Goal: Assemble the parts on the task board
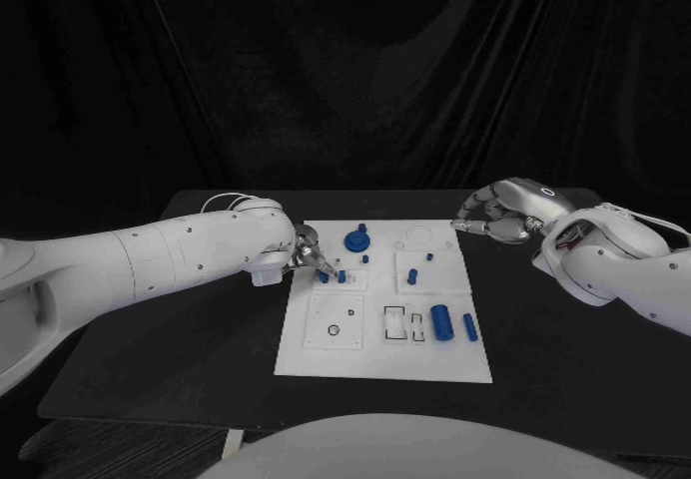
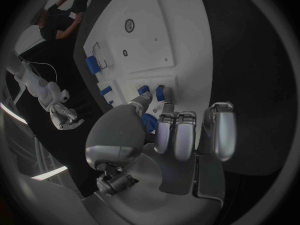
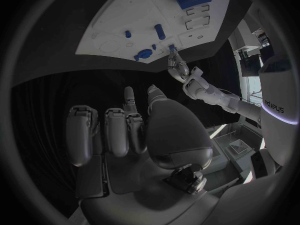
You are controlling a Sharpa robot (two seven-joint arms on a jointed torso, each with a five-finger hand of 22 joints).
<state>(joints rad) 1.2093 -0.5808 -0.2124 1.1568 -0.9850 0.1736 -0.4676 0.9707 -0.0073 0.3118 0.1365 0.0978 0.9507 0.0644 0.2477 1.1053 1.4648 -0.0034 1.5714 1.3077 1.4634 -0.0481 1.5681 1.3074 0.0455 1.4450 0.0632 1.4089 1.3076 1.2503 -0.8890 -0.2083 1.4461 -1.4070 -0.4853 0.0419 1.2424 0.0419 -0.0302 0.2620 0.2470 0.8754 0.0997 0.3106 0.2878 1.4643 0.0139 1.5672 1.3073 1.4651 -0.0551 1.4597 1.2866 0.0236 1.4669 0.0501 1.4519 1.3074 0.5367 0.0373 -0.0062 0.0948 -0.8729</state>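
Note:
The white task board (image 1: 377, 349) lies in the middle of the black table. My left hand (image 1: 307, 257) reaches over its left edge. Thumb and forefinger (image 2: 167, 105) are apart beside a small blue peg (image 2: 160, 92), and a second peg (image 2: 144, 89) stands right beside it. In the head view the two pegs (image 1: 325, 277) (image 1: 343, 276) sit side by side. A blue round knob (image 1: 357, 239) sits near the far edge. More pegs (image 1: 412, 275) (image 1: 430, 261) stand mid-board. My right hand (image 1: 492, 219) hovers off the far right corner, fingers loosely bent, holding nothing.
Two blue cylinders (image 1: 442, 321) (image 1: 471, 327) lie at the board's right side, next to black-outlined slots (image 1: 396, 321). A ring socket (image 1: 335, 329) marks the near left square. Bare black tabletop (image 1: 173, 349) surrounds the board, with black curtain behind.

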